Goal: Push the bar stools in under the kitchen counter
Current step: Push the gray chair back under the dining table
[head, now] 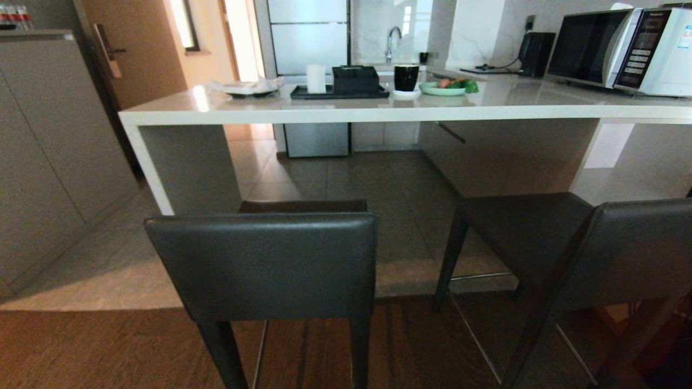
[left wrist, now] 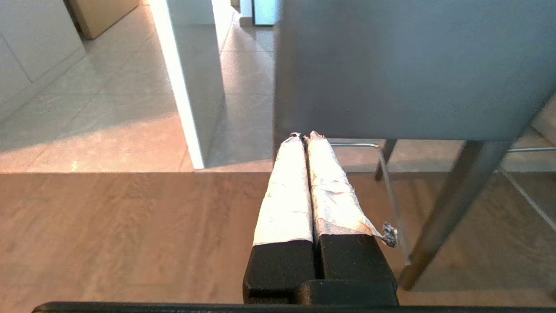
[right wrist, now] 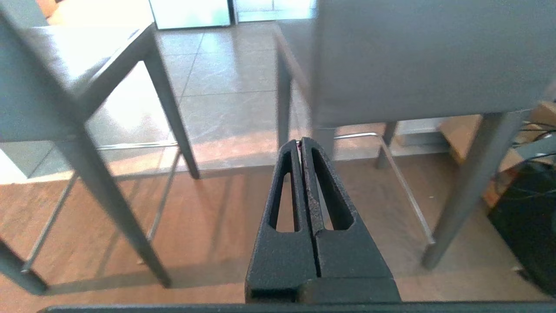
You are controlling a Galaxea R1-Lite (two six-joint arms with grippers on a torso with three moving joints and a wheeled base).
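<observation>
L gripper (left wrist: 302,137), fingers pressed together, empty, low behind the left stool (head: 262,265). R gripper (right wrist: 300,141) likewise closed, behind the right stool (head: 594,243). Both stools stand out from the counter (head: 378,111), not tucked under.

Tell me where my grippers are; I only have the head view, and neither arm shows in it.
Observer: The left gripper, its fingers wrapped in pale tape, is shut, with its tips just behind the lower edge of the left dark grey leather bar stool backrest.
Operator: And the other one?
Observer: The right gripper, bare black, is shut too and points at the right dark grey leather bar stool, below its backrest.
Operator: Any clutter there?
Observer: Dark cables lie on the floor beside that stool's far legs.
</observation>
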